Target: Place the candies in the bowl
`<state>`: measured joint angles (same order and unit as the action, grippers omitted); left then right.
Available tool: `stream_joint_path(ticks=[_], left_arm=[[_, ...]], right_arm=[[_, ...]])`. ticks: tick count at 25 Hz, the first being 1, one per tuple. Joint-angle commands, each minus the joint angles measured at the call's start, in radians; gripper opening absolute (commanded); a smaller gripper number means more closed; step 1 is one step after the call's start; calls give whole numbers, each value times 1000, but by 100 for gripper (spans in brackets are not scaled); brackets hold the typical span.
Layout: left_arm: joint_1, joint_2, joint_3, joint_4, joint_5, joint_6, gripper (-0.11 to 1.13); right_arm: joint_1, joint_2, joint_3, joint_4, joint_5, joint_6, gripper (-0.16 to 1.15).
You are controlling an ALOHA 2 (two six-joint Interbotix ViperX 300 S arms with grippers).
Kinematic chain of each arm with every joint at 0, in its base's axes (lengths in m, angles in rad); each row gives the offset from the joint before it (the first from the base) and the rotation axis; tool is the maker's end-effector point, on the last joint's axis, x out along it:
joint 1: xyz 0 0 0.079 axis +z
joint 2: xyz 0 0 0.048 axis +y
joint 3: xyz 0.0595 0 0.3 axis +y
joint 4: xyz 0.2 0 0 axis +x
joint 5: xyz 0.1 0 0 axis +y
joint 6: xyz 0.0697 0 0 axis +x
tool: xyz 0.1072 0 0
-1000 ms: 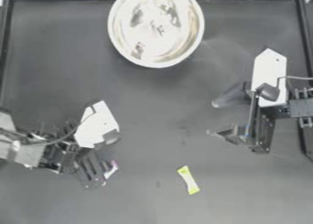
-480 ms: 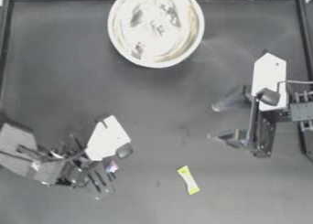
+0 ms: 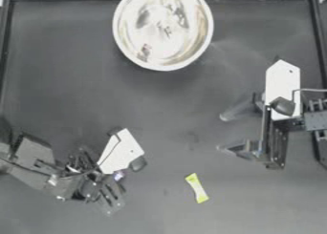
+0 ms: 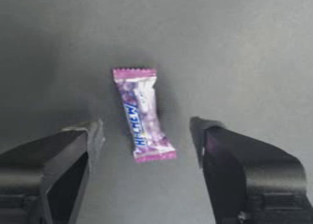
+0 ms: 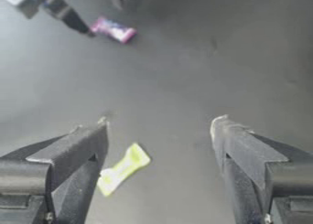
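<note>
Purple candy is lying flat on the bench, left pincer straddling it, jaws apart; right pincer is idling wide near the yellow candy.

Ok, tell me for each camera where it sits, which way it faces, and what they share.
Top view: above the table, looking straight down on the bowl, both arms, the left gripper and the right gripper.
Left wrist view: on the left arm, looking along its open jaws at the purple candy lying on the table between them.
Right wrist view: on the right arm, looking past its open jaws at the yellow candy; the left gripper shows farther off.
Shared: both wrist views show the purple candy.
</note>
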<state>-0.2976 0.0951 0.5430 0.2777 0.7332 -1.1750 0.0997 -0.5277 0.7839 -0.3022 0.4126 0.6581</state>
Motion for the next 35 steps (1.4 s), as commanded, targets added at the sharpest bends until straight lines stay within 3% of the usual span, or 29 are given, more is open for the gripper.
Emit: stream_joint_path(ticks=[1,17,31,35], left_arm=[[0,-11,-18,3,6,-15,92],[-5,28,-32,28,-2,-38,90],[-3,49,-38,25,-2,-40,77],[-5,49,-37,23,-2,-40,67]], right_arm=[[6,-15,-11,0,-11,2,96],[6,-15,-5,3,-20,2,96],[6,-15,-5,3,-37,2,96],[6,-15,-5,3,-41,2,96]])
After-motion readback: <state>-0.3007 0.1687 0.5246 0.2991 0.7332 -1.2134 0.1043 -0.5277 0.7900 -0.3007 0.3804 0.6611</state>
